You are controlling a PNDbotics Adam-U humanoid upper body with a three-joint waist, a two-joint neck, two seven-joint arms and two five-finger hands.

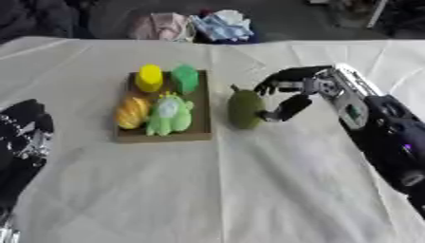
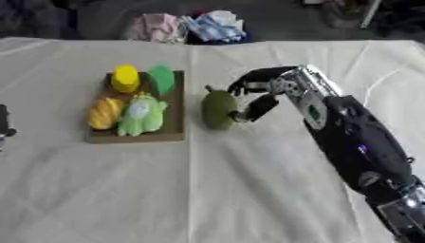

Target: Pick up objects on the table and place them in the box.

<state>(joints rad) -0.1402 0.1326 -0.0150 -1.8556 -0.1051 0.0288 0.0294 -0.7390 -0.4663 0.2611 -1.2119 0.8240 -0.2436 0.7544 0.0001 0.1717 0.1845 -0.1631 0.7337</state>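
Near half of table [image 1: 249,190]: bare cloth. Left hand [image 1: 25,137]: idle at left edge, fingers relaxed; barely seen from the right eye. Right hand [image 1: 286,97]: open at right side of green fruit [image 1: 245,109], just beside box [image 1: 162,135]. Box holds four toys.

Our right hand [image 2: 259,95] reaches in from the right, fingers extended above and thumb low, open at the right side of an olive-green fruit [image 2: 218,109] that sits on the white tablecloth [image 2: 207,190] just beside the right wall of the brown box [image 2: 176,121]. Whether the fingertips touch the fruit we cannot tell. In the box we see a yellow cylinder [image 2: 125,78] and a green block [image 2: 161,79] at the far end, with an orange piece [image 2: 105,114] and a light green toy [image 2: 142,115] nearer us. A sliver of our left hand [image 2: 5,123] shows at the left edge.
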